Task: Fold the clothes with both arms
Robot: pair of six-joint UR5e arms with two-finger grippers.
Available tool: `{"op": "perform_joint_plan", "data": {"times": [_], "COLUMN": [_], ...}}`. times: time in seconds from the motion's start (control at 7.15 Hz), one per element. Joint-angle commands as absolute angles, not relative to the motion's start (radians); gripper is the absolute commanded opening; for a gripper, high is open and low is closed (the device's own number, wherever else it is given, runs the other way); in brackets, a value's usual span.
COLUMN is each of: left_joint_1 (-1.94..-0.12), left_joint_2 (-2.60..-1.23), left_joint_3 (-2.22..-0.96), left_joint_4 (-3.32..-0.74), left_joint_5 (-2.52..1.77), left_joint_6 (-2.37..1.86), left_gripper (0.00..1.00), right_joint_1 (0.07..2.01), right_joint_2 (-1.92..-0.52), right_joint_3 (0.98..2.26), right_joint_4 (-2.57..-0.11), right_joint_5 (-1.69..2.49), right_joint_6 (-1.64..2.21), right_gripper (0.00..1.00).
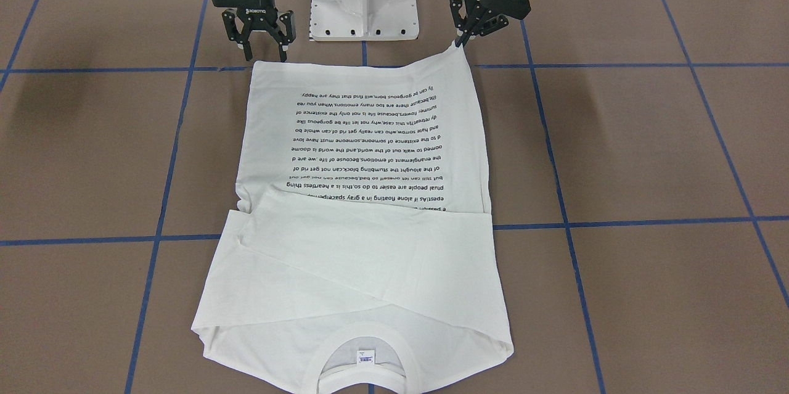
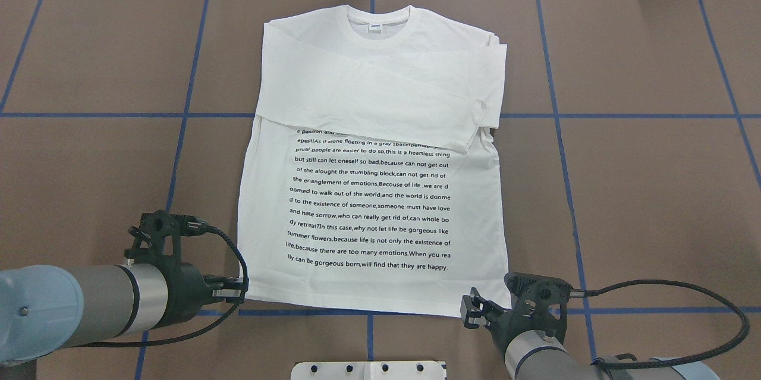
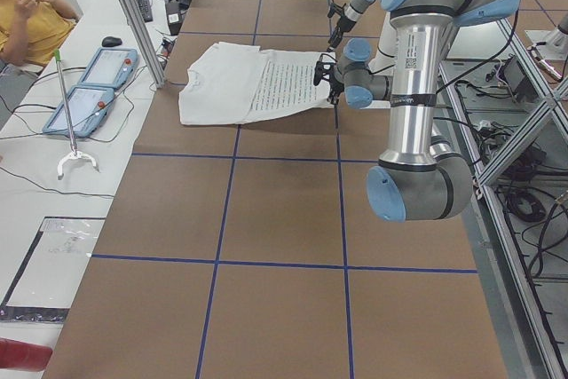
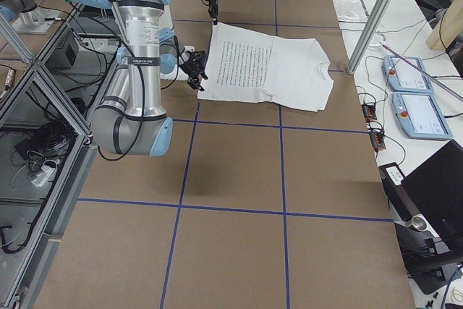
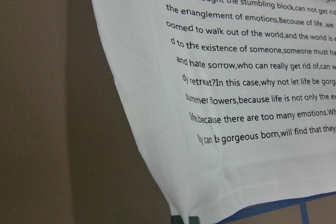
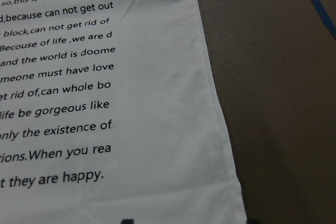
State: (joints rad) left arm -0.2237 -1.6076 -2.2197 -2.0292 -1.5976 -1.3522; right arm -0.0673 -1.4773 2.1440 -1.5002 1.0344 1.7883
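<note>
Pinched narrow in the left gripper (image 1: 462,40): the seven-o'clock hem corner of the white T-shirt (image 2: 380,213), drawn up into a small peak. Otherwise spread flat mid-table (image 2: 624,190), printed side up, with the collar (image 1: 368,331) toward twelve o'clock and a sleeve (image 2: 380,100) folded across the chest, covering the top lines of text. Toward five o'clock, poised the right gripper (image 1: 268,52) with fingers wide apart at the other hem corner, gripping nothing. Backed at six o'clock by a white pedestal base (image 2: 368,370).

Bright, even overhead light; soft arm shadows; dim, slightly blurred wrist views.
</note>
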Motion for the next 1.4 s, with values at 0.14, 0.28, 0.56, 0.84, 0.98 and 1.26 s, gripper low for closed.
{"op": "perform_joint_plan", "data": {"times": [0.14, 0.28, 0.56, 0.84, 0.98, 1.26], "left_joint_1": [-0.224, -0.224, -0.224, -0.224, -0.224, -0.224], "left_joint_2": [-1.606, -1.606, -1.608, -1.606, -1.608, -1.606], "left_joint_3": [-2.221, -2.220, -2.221, -2.221, -2.221, -2.226], "left_joint_4": [-2.029, -2.029, -2.029, -2.029, -2.029, -2.029], "left_joint_5": [-1.597, -1.597, -1.598, -1.598, -1.598, -1.598], "left_joint_6": [-1.358, -1.358, -1.358, -1.358, -1.358, -1.358], "left_gripper": [0.00, 0.00, 0.00, 0.00, 0.00, 0.00], "right_joint_1": [-0.072, -0.074, -0.078, -0.087, -0.087, -0.097], "right_joint_2": [-1.480, -1.482, -1.485, -1.483, -1.480, -1.482], "right_joint_3": [2.111, 2.109, 2.105, 2.089, 2.086, 2.085], "right_joint_4": [-1.502, -1.506, -1.512, -1.513, -1.513, -1.513], "right_joint_5": [1.026, 1.014, 1.009, 0.991, 0.989, 0.980], "right_joint_6": [1.789, 1.789, 1.789, 1.789, 1.789, 1.790], "right_gripper": [0.74, 0.74, 0.71, 0.69, 0.67, 0.66]}}
